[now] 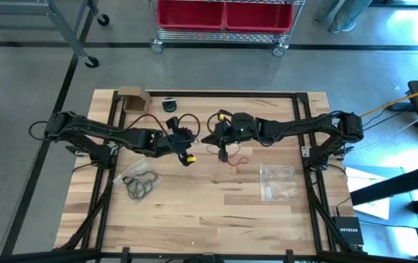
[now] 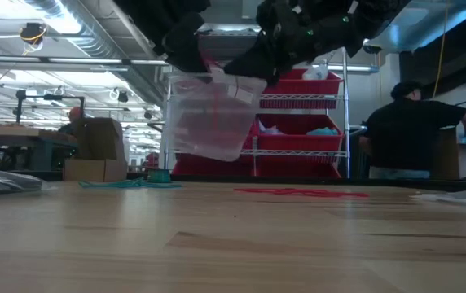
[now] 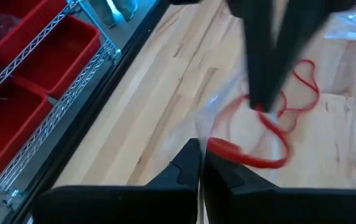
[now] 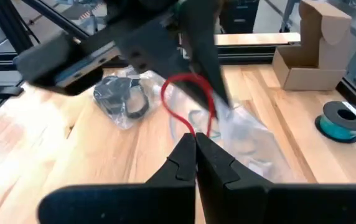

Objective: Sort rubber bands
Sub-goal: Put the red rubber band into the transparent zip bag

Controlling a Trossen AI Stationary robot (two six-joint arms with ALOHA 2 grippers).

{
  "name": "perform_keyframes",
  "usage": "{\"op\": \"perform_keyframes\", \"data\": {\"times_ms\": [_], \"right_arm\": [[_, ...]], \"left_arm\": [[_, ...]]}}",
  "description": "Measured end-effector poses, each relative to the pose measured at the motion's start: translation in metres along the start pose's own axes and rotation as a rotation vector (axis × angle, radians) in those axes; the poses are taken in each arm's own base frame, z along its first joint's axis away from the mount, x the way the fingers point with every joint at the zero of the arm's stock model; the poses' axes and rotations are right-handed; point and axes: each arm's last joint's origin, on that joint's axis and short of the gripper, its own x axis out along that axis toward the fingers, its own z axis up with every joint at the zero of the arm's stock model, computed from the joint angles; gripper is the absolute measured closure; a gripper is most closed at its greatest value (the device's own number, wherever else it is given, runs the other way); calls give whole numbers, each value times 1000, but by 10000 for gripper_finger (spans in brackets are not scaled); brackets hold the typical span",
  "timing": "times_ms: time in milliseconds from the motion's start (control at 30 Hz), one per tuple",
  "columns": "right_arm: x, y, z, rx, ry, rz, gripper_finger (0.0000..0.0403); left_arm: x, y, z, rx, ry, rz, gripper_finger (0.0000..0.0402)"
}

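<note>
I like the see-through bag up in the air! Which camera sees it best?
The low view: the clear bag hangs whole above the table. Both wrist views catch only crinkly parts of it, with a red rubber band. From the high view it's barely visible.

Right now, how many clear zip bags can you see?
3: one bag holding black bands on the left, one lying flat on the right, one lifted above mid-table. Others could be hidden.
</note>
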Motion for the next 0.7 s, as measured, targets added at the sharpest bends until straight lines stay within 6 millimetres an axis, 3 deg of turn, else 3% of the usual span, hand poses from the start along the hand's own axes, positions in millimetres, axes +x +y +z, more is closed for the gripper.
{"op": "perform_keyframes", "data": {"times_ms": [300,700], "right_arm": [[-2,0,22,54,158,-11,390],[-13,2,63,48,230,8,229]], "left_arm": [[1,2,-2,31,20,6,401],[1,2,-2,26,21,5,401]]}}
